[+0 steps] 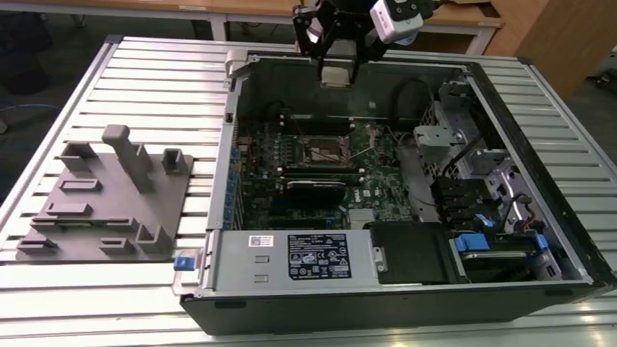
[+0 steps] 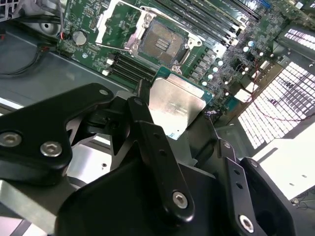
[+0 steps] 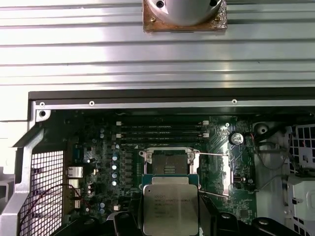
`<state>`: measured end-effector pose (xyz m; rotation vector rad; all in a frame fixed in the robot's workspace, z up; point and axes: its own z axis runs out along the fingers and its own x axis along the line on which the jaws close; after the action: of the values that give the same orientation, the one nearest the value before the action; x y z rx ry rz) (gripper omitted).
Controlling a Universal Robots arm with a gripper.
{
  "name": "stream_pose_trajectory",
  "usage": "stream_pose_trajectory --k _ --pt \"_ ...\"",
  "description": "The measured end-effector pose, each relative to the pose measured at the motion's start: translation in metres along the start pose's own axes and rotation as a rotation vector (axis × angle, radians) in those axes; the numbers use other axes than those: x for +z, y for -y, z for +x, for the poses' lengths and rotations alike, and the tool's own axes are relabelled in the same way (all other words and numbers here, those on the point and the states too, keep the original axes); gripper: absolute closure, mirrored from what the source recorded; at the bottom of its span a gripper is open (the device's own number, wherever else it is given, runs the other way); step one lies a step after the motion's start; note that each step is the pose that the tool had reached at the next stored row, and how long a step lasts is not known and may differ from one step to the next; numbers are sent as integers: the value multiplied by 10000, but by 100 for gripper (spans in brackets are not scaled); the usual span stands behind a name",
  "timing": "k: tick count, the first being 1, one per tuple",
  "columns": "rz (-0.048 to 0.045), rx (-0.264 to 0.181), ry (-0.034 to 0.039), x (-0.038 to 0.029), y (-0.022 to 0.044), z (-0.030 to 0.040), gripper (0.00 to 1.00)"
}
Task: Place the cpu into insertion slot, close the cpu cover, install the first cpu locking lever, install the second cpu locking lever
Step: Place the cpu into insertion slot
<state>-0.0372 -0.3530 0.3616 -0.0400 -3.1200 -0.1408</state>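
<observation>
Gripper (image 1: 334, 75) grips the cpu (image 3: 170, 209) by its edges; cpu hangs above the insertion slot (image 3: 168, 162).

In the first wrist view, the cpu (image 3: 170, 206) runs off the picture's edge on its side farthest from the insertion slot (image 3: 170, 163). It also blocks my view of whatever lies just beside the slot on that side. In the second wrist view, the cpu's (image 2: 177, 108) edge farthest from the slot (image 2: 160, 44) shows between the black fingers. In the exterior view, the arm above the gripper (image 1: 336, 76) is cut off by the picture's edge. The slot (image 1: 325, 150) there is too small for me to judge its rim.
</observation>
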Motion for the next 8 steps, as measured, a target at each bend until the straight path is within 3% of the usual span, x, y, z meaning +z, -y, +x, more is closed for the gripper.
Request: stream_pose_trajectory --k 8 --pt "1 0 0 97 9 -2 46"
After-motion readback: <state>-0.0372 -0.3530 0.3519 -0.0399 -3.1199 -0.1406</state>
